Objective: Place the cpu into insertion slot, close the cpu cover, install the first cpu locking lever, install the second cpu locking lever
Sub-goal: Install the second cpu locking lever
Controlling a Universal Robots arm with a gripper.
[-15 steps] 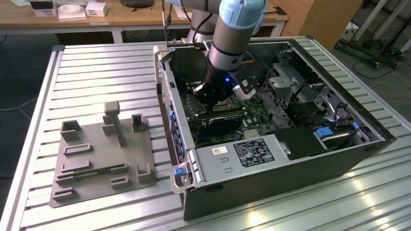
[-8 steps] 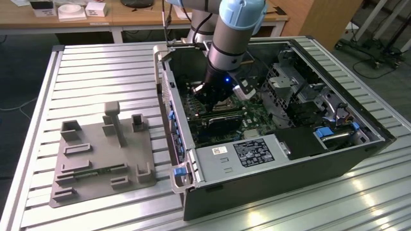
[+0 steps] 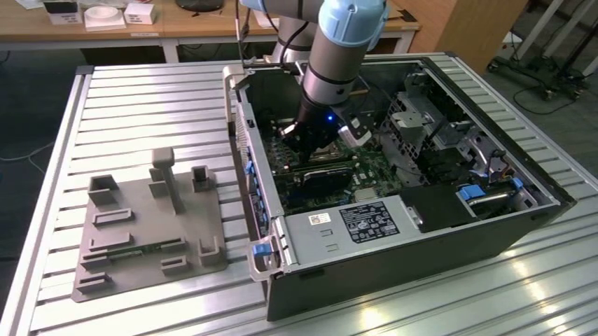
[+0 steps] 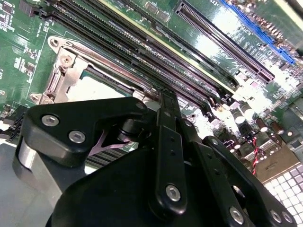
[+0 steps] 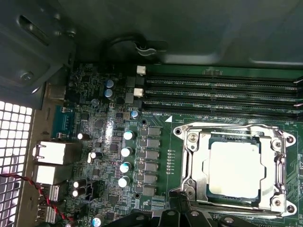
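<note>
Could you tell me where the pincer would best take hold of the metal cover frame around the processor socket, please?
Probably at an outer rim bar of the cover frame, coming straight down from above. In the first wrist view it lies flat over the socket with the chip showing through its square cut-out, so only thin edges offer a hold. The memory slots crowd two opposite sides; the other two look freer.

You're in a robotics lab/workshop: slatted aluminium bench (image 3: 140, 91) carrying an open PC case (image 3: 523, 224) and a grey fixture plate (image 3: 150, 231), wooden desks (image 3: 196, 24) w/ small boxes at the back, equipment carts and cables on the floor at the exterior view's right.
</note>
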